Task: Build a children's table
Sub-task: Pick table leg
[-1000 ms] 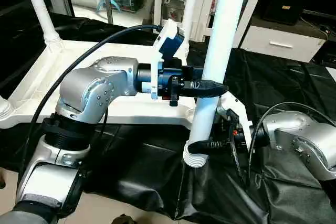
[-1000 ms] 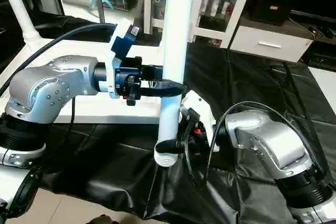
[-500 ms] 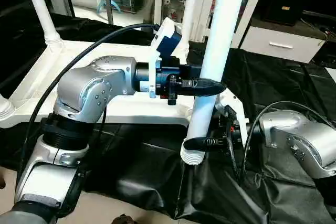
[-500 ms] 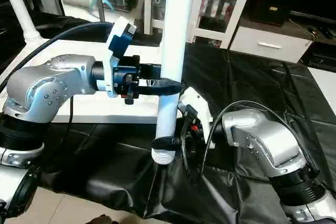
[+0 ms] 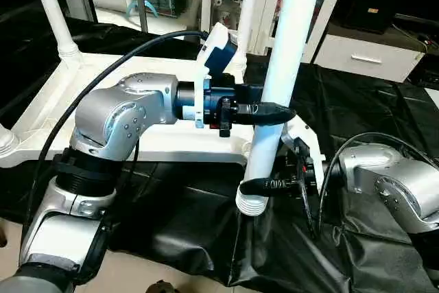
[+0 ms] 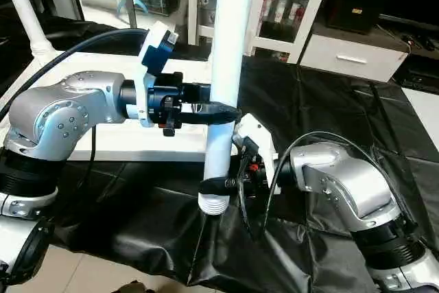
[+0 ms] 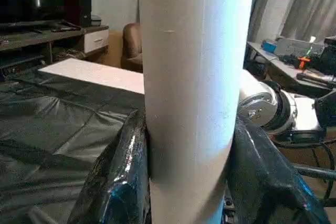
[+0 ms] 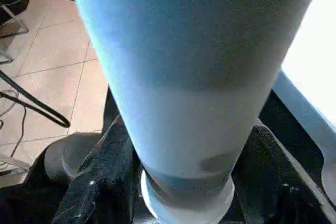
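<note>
Cloth, black and creased, covers the work table [image 5: 370, 108] under both arms. The left gripper [image 5: 271, 113] clamps the upright white leg [image 5: 285, 60] mid-shaft; the right gripper [image 5: 264, 185] clamps it just above its ribbed end. Behind them lies the white top [image 5: 103, 73], then a glass-fronted cabinet [image 6: 285, 5].

A black cover [image 5: 370, 108] drapes the work table before a white glass-door cabinet [image 6: 288, 12].
</note>
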Tool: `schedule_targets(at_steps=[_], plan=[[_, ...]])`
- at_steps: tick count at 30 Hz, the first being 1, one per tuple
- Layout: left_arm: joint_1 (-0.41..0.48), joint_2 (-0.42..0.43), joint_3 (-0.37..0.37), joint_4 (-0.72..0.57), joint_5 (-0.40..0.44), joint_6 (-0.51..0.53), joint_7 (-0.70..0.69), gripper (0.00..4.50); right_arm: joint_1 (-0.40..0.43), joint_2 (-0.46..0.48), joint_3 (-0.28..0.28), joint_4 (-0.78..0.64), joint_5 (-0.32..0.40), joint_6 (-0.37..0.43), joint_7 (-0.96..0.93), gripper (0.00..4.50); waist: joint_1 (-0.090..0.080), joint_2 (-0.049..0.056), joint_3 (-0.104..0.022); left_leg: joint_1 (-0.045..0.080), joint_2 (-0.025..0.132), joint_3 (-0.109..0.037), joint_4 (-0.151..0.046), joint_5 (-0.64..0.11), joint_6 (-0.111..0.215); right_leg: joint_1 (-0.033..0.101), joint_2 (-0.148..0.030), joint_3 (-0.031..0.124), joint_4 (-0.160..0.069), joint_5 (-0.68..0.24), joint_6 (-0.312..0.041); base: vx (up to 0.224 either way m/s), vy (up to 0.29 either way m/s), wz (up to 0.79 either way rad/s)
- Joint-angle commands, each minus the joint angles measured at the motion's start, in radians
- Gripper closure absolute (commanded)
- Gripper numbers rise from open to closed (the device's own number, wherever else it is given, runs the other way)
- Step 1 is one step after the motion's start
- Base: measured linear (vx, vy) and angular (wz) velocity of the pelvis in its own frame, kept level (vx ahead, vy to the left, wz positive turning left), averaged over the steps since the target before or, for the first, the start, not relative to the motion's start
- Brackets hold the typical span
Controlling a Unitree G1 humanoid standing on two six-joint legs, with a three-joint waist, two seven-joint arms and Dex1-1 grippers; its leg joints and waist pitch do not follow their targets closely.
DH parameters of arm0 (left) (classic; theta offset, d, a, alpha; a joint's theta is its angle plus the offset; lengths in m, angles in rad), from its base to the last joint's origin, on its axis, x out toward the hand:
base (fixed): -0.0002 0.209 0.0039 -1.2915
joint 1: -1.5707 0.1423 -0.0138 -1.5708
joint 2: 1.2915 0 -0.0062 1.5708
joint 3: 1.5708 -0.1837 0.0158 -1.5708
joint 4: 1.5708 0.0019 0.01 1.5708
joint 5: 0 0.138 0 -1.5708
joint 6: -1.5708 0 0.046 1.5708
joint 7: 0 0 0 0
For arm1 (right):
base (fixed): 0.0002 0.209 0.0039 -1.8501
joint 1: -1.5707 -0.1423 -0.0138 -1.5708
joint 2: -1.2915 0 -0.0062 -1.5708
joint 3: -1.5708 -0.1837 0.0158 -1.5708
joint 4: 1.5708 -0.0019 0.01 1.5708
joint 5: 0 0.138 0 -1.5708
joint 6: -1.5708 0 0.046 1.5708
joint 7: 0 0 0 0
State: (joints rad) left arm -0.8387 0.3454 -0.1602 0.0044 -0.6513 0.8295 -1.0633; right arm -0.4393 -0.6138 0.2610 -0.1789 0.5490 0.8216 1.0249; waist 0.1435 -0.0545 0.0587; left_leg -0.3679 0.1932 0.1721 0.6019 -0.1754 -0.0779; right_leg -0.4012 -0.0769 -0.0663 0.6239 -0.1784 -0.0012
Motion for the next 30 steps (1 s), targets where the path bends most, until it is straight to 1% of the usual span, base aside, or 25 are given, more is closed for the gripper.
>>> schedule_targets(at_steps=[1,5,7,8,9,10,11,12,15,17,18,19,20,21,22,23,24,25,26,27,28,29,30], plan=[[-0.029,-0.007,-0.012,-0.017,0.001,0.002,-0.007,2.75,-0.014,-0.003,-0.033,-0.003,0.009,-0.001,0.001,2.51,-0.001,-0.001,-0.068,0.011,0.032,-0.007,-0.070,-0.189,-0.030,0.050,-0.065,0.045,-0.074,-0.258,-0.163,0.000,0.000,0.00],[-0.029,-0.006,-0.009,-0.014,0.002,0.001,-0.005,2.75,-0.014,-0.003,-0.038,-0.003,0.013,0.000,0.002,2.55,-0.001,-0.001,-0.069,0.011,0.032,-0.007,-0.070,-0.187,-0.031,0.051,-0.065,0.045,-0.073,-0.253,-0.164,0.000,0.000,0.00],[-0.030,-0.011,-0.003,-0.005,0.017,-0.008,0.022,2.75,-0.012,-0.004,-0.044,-0.003,0.017,0.002,0.002,2.56,-0.001,-0.002,-0.069,0.011,0.033,-0.007,-0.070,-0.188,-0.030,0.051,-0.064,0.045,-0.072,-0.251,-0.165,0.000,0.000,0.00],[-0.037,-0.025,0.019,0.018,-0.002,0.016,0.042,2.40,-0.010,-0.004,-0.052,-0.004,0.018,0.002,-0.002,2.56,-0.001,-0.003,-0.069,0.011,0.032,-0.006,-0.068,-0.184,-0.029,0.051,-0.064,0.046,-0.072,-0.247,-0.166,0.000,0.000,0.00],[-0.037,-0.026,0.022,0.020,-0.004,0.019,0.043,2.19,-0.010,-0.004,-0.053,-0.004,0.019,0.002,-0.004,2.56,-0.001,-0.007,-0.069,0.011,0.031,-0.004,-0.067,-0.182,-0.027,0.050,-0.063,0.045,-0.074,-0.250,-0.165,0.000,0.000,0.00],[-0.039,-0.028,0.030,0.026,-0.013,0.027,0.044,2.05,-0.009,-0.003,-0.056,-0.004,0.018,0.002,-0.007,2.57,0.000,-0.004,-0.069,0.011,0.032,-0.006,-0.068,-0.183,-0.026,0.051,-0.065,0.045,-0.073,-0.260,-0.164,0.000,0.000,0.00],[-0.038,-0.029,0.041,0.029,-0.022,0.029,0.043,2.02,-0.007,-0.002,-0.064,-0.003,0.016,0.002,-0.017,2.58,-0.001,-0.011,-0.067,0.010,0.031,-0.005,-0.068,-0.183,-0.025,0.051,-0.066,0.045,-0.075,-0.279,-0.158,0.000,0.000,0.00],[-0.034,-0.032,0.052,0.032,-0.027,0.027,0.048,1.94,-0.005,0.000,-0.073,0.001,0.012,0.001,-0.031,2.58,-0.001,-0.010,-0.068,0.010,0.031,-0.006,-0.068,-0.181,-0.026,0.051,-0.066,0.045,-0.076,-0.284,-0.156,0.000,0.000,0.00],[-0.022,-0.043,0.090,0.042,-0.042,0.017,0.071,1.61,-0.003,0.004,-0.097,0.017,-0.004,-0.001,-0.073,2.60,-0.002,-0.011,-0.068,0.010,0.031,-0.005,-0.067,-0.176,-0.027,0.050,-0.065,0.045,-0.077,-0.283,-0.151,0.000,0.000,0.00],[-0.004,-0.049,0.127,0.052,-0.046,-0.007,0.099,1.42,-0.002,0.013,-0.122,0.050,-0.033,-0.015,-0.128,2.60,-0.005,-0.006,-0.068,0.009,0.030,-0.006,-0.068,-0.176,-0.035,0.048,-0.065,0.044,-0.077,-0.279,-0.152,0.000,0.000,0.00],[0.002,-0.050,0.143,0.059,-0.042,-0.023,0.111,1.32,-0.002,0.018,-0.134,0.070,-0.049,-0.019,-0.155,2.60,-0.005,-0.008,-0.069,0.011,0.029,-0.005,-0.067,-0.178,-0.037,0.048,-0.064,0.044,-0.078,-0.280,-0.152,0.000,0.000,0.00],[0.011,-0.054,0.170,0.072,-0.044,-0.043,0.124,1.32,-0.001,0.023,-0.149,0.091,-0.065,-0.030,-0.185,2.60,-0.007,-0.003,-0.067,0.008,0.029,-0.006,-0.069,-0.181,-0.040,0.049,-0.064,0.044,-0.080,-0.277,-0.152,0.000,0.000,0.00],[0.017,-0.057,0.193,0.084,-0.045,-0.059,0.136,1.23,0.001,0.030,-0.164,0.106,-0.074,-0.035,-0.213,2.60,-0.005,-0.003,-0.070,0.011,0.027,-0.005,-0.067,-0.184,-0.044,0.050,-0.063,0.043,-0.078,-0.276,-0.150,0.000,0.000,0.00],[0.024,-0.056,0.214,0.099,-0.040,-0.083,0.145,1.23,0.005,0.037,-0.183,0.118,-0.078,-0.035,-0.240,2.60,-0.006,-0.003,-0.070,0.009,0.028,-0.005,-0.068,-0.183,-0.044,0.049,-0.063,0.044,-0.078,-0.272,-0.149,0.000,0.000,0.00],[0.033,-0.052,0.224,0.115,-0.025,-0.114,0.148,1.23,0.012,0.039,-0.193,0.122,-0.082,-0.041,-0.255,2.60,-0.005,-0.002,-0.071,0.009,0.026,-0.006,-0.068,-0.180,-0.043,0.050,-0.062,0.043,-0.080,-0.263,-0.145,0.000,0.000,0.00],[0.046,-0.043,0.219,0.135,0.005,-0.149,0.154,1.23,0.024,0.043,-0.205,0.119,-0.089,-0.051,-0.276,2.60,-0.004,-0.002,-0.073,0.011,0.027,-0.006,-0.068,-0.177,-0.041,0.051,-0.062,0.043,-0.076,-0.245,-0.146,0.000,0.000,0.00],[0.055,-0.032,0.202,0.150,0.037,-0.177,0.155,1.23,0.031,0.049,-0.214,0.119,-0.092,-0.054,-0.293,2.60,-0.005,-0.005,-0.072,0.009,0.028,-0.006,-0.070,-0.174,-0.037,0.051,-0.061,0.044,-0.078,-0.240,-0.140,0.000,0.000,0.00],[0.069,-0.013,0.152,0.170,0.110,-0.236,0.158,1.23,0.040,0.053,-0.220,0.115,-0.099,-0.061,-0.311,2.60,-0.006,-0.004,-0.072,0.012,0.029,-0.006,-0.070,-0.180,-0.037,0.049,-0.059,0.043,-0.077,-0.244,-0.133,0.000,0.000,0.00],[0.084,0.011,0.082,0.193,0.191,-0.297,0.153,1.23,0.051,0.060,-0.224,0.111,-0.114,-0.076,-0.337,2.60,-0.006,-0.006,-0.070,0.012,0.030,-0.007,-0.073,-0.183,-0.032,0.048,-0.060,0.044,-0.082,-0.254,-0.118,0.000,0.000,0.00],[0.084,0.011,0.082,0.193,0.191,-0.297,0.153,1.23,0.051,0.060,-0.224,0.111,-0.114,-0.076,-0.337,2.60,-0.004,-0.002,-0.071,0.016,0.031,-0.008,-0.074,-0.186,-0.033,0.046,-0.060,0.045,-0.081,-0.258,-0.112,0.000,0.000,0.00],[0.100,0.033,0.009,0.210,0.261,-0.340,0.142,1.23,0.059,0.072,-0.234,0.106,-0.119,-0.075,-0.365,2.60,-0.007,-0.003,-0.071,0.014,0.032,-0.008,-0.074,-0.182,-0.036,0.047,-0.060,0.046,-0.077,-0.249,-0.113,0.000,0.000,0.00],[0.120,0.067,-0.144,0.285,0.399,-0.441,0.112,1.23,0.068,0.093,-0.250,0.096,-0.129,-0.071,-0.409,2.60,-0.006,0.005,-0.070,0.016,0.032,-0.010,-0.078,-0.181,-0.035,0.043,-0.061,0.047,-0.084,-0.250,-0.099,0.000,0.000,0.00],[0.121,0.069,-0.155,0.295,0.409,-0.451,0.109,1.23,0.069,0.095,-0.251,0.095,-0.130,-0.071,-0.413,2.60,-0.007,0.005,-0.069,0.017,0.031,-0.007,-0.078,-0.195,-0.039,0.041,-0.059,0.048,-0.085,-0.262,-0.091,0.000,0.000,0.00]])
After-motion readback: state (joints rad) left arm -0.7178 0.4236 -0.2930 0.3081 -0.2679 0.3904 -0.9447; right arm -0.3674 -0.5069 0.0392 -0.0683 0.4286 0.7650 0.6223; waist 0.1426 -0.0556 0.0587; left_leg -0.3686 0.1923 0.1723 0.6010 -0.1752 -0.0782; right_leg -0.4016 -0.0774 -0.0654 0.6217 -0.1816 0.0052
